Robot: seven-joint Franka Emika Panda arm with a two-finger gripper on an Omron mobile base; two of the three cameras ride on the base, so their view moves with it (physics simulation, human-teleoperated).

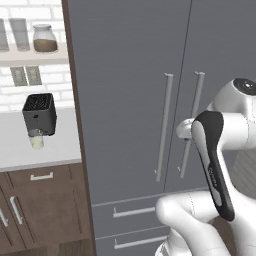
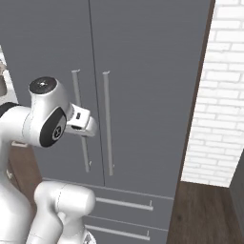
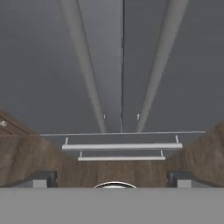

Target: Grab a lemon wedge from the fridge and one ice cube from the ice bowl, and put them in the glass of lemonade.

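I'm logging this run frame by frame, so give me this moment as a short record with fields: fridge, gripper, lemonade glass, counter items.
fridge: both doors shut, drawers shut
gripper: jaws open, holding nothing, facing the door seam between the two vertical handles
glass of lemonade: on the white counter, in front of the black toaster
shelf above: jar with brown contents
lemon wedge: not yet fetched

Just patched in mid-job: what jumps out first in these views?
The tall grey fridge dominates, both doors shut, its two silver vertical handles side by side at the centre seam. The white arm's gripper faces those handles, fingers spread apart. On the counter to the left, the glass of lemonade stands before the black toaster.
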